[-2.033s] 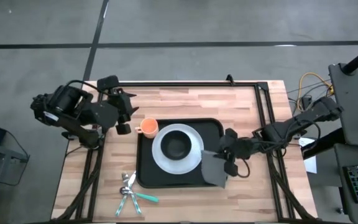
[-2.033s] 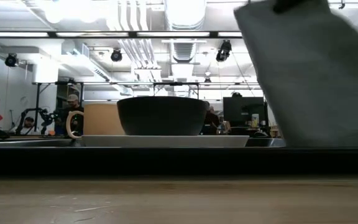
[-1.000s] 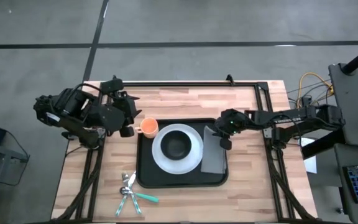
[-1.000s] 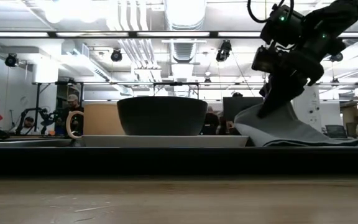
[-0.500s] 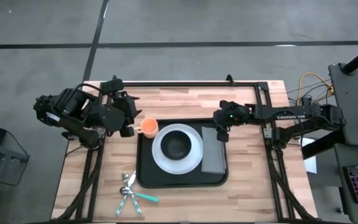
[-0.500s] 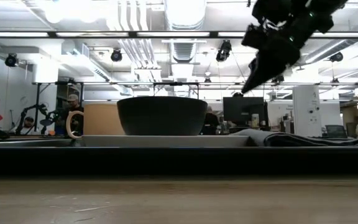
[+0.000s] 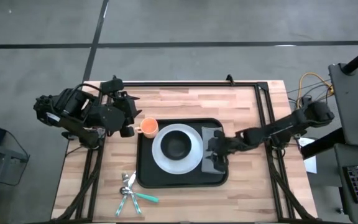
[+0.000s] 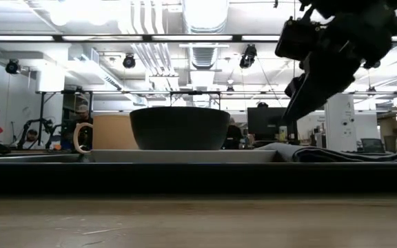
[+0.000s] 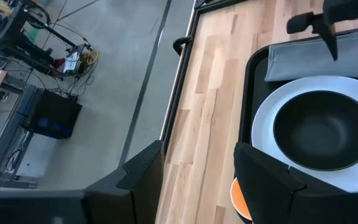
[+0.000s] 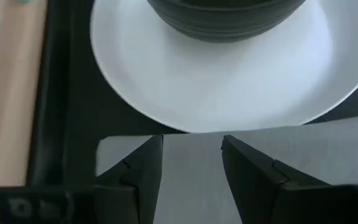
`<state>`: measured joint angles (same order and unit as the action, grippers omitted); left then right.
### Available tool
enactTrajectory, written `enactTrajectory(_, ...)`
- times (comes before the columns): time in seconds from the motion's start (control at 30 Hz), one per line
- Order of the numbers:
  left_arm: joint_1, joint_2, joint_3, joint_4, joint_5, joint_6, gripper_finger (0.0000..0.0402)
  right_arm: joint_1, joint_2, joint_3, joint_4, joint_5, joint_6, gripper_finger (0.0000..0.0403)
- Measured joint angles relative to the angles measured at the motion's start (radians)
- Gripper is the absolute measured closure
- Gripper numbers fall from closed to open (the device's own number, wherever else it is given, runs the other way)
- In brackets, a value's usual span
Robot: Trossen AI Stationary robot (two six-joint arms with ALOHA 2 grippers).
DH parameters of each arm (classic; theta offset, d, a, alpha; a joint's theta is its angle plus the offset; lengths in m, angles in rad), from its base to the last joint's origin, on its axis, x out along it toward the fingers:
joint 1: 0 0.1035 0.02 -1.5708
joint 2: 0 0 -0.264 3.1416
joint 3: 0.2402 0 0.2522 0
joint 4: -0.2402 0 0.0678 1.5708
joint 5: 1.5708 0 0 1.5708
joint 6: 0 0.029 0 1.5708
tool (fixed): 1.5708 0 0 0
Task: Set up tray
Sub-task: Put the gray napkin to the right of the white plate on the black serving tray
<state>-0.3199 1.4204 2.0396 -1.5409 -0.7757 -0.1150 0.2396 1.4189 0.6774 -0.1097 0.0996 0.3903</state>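
right gripper: jaws released above grey cloth | cloth flat by tray right rim, beside plate | left gripper: open, waits at table's left edge

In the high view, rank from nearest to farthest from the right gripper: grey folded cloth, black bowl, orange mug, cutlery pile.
1. Grey folded cloth, directly under the right gripper, on the tray's right side.
2. Black bowl, on the white plate, mid-tray.
3. Orange mug, on the tray's far-left corner.
4. Cutlery pile, on the table's near-left.
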Motion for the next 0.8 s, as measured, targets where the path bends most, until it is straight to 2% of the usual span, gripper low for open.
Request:
enactTrajectory(0.3,0.0,0.0,-0.007,0.0,0.01,-0.018,0.0226,-0.003,0.143,-0.001,0.039,0.015,-0.002,0.0249)
enactTrajectory(0.8,0.0,-0.001,-0.009,0.0,0.027,-0.018,0.0226,-0.013,0.208,-0.012,0.097,0.013,-0.08,0.0269)
